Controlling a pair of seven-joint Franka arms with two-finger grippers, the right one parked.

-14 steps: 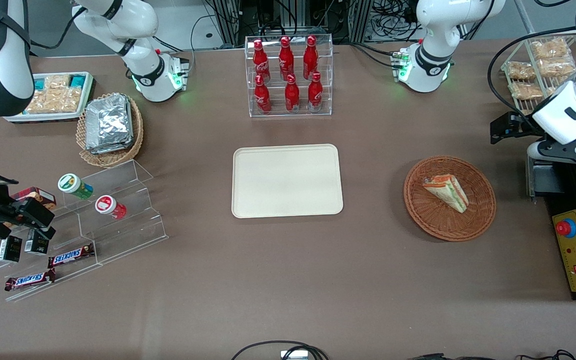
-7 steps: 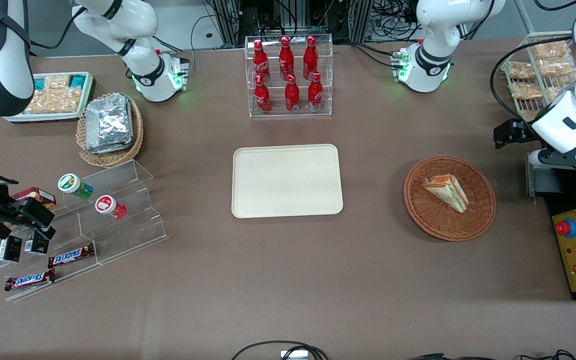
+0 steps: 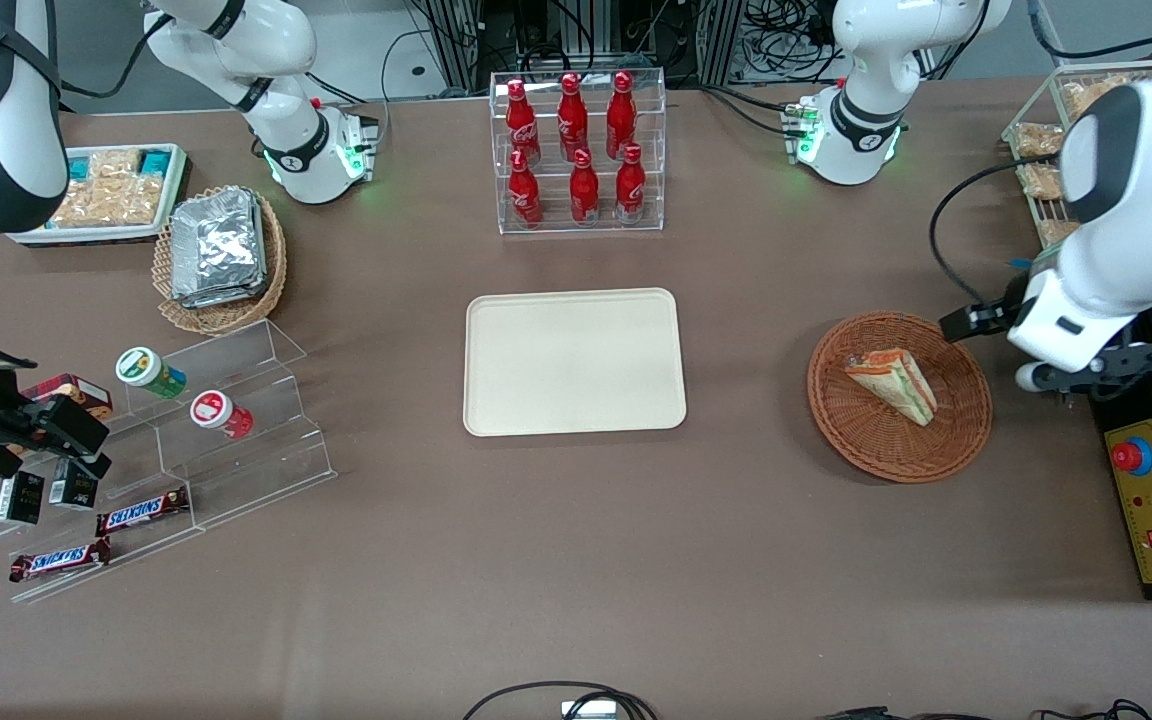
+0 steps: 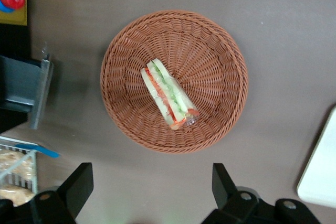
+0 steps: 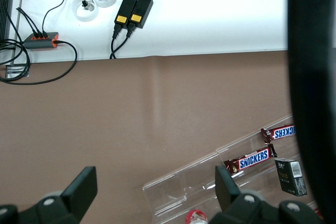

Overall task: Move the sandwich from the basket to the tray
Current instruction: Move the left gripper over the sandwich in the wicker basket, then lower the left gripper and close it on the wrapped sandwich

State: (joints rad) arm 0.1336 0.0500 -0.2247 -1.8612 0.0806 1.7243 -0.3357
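The sandwich [image 3: 894, 385], a white wedge with red, orange and green layers, lies in the round reddish-brown basket [image 3: 836, 425], toward the working arm's end of the table. In the left wrist view the sandwich [image 4: 168, 100] rests near the middle of the basket [image 4: 220, 66]. My left gripper [image 3: 1041, 378] hovers beside the basket's rim, above bare table. In the wrist view the gripper [image 4: 151, 187] is open and holds nothing. The cream tray [image 3: 574, 360] sits at the table's middle, and its corner [image 4: 321, 177] shows in the wrist view.
A control box with a red button [image 3: 1133, 457] lies next to the gripper. A wire rack of snack packets [image 3: 1044, 150] stands above it in the front view. A clear rack of red bottles [image 3: 578, 150] stands farther from the camera than the tray.
My left arm has swung in from the table's end toward the basket, and its hand now sits right beside the rim. Sandwich, basket and tray have not moved.
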